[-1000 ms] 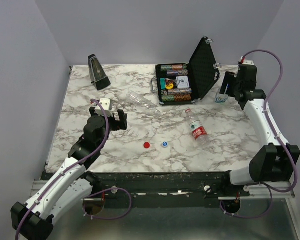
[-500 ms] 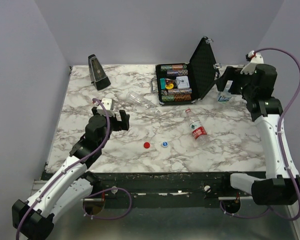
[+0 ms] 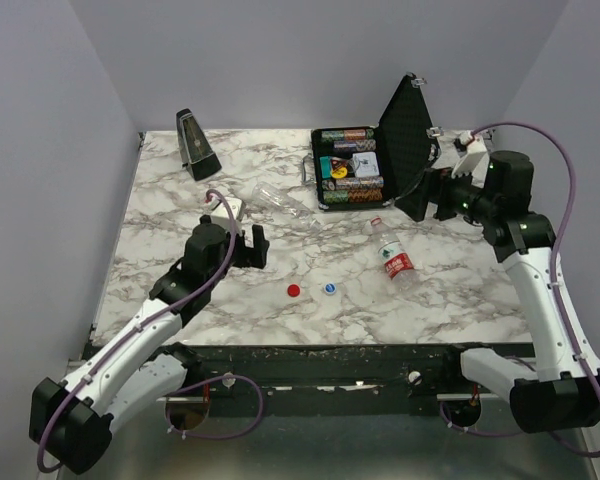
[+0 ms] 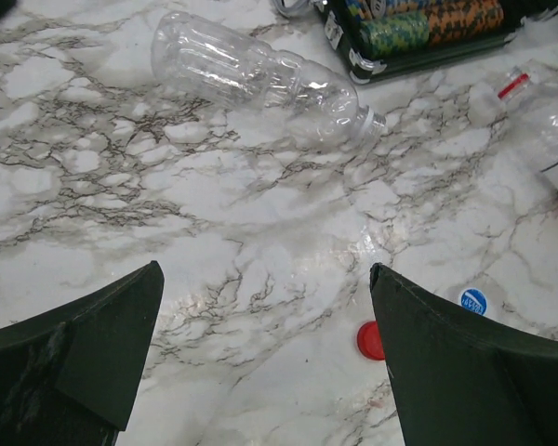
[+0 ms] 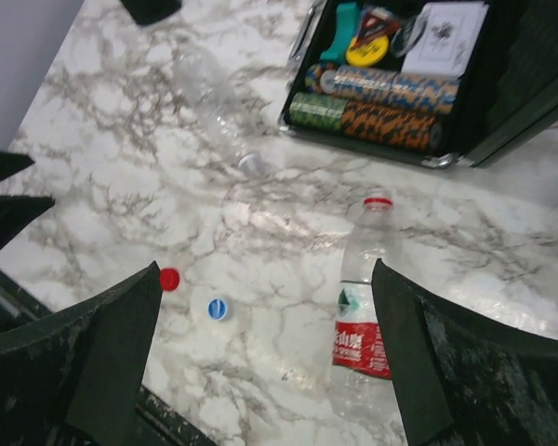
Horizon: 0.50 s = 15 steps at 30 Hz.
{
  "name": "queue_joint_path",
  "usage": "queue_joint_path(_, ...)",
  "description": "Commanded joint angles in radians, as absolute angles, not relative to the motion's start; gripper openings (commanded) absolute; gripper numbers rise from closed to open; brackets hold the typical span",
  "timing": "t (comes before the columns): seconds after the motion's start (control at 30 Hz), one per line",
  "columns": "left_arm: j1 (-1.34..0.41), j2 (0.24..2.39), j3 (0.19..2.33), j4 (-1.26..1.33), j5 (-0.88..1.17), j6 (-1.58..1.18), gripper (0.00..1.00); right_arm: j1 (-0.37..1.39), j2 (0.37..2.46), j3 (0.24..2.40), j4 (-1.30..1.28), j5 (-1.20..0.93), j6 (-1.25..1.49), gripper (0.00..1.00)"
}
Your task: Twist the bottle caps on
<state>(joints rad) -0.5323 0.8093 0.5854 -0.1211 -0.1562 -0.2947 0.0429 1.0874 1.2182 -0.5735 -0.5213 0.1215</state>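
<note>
Left gripper (image 4: 265, 279): jaws spread wide, nothing held, hung over bare marble. The clear bottle (image 4: 260, 74) is seen ahead of it, the loose caps off to its right.
Right gripper (image 5: 265, 279): also spread wide, nothing held, raised near the open lid of the chip case (image 3: 355, 165).

Task items: red cap (image 3: 294, 290) and blue cap (image 3: 330, 288) are laid flat on the table (image 3: 460, 290), near each other, not touching, toward the near edge. Neither is fitted to a bottle.

Risks, as judged:
- Caps are low and flat on slick marble, so one could be skidded or flicked away if the fingertips are closed off centre.
- Two bottles are lying on their sides. A roll is likely when nudged, so one must be stood up or pinned before threading is tried.
- The clear bottle looks thin-walled and could be crushed or spun under screwing torque.
- Cross-threading is expected if a cap is presented tilted.
- The case lid could be clipped by the right arm on descent.

Count: loose caps 2 (1 red, 1 blue-and-white). Bottles 3 (1 clear, 1 red-labelled, 1 blue-labelled). Red is seen at the red-labelled neck, but cap or ring cannot be told. Case 1, metronome (image 3: 196, 145) 1.
</note>
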Motion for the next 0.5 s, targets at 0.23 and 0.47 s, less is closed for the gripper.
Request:
queue_joint_path(0.23,-0.537,1.190,0.885,-0.293,0.167,0.233,0.99,0.270,1.032,1.066,-0.604,-0.430,0.143,1.00)
queue_joint_path(0.47,-0.477,1.445,1.075,-0.252,0.296,0.416,0.99,0.308,0.986,1.014,-0.595,-0.442,0.150,1.00)
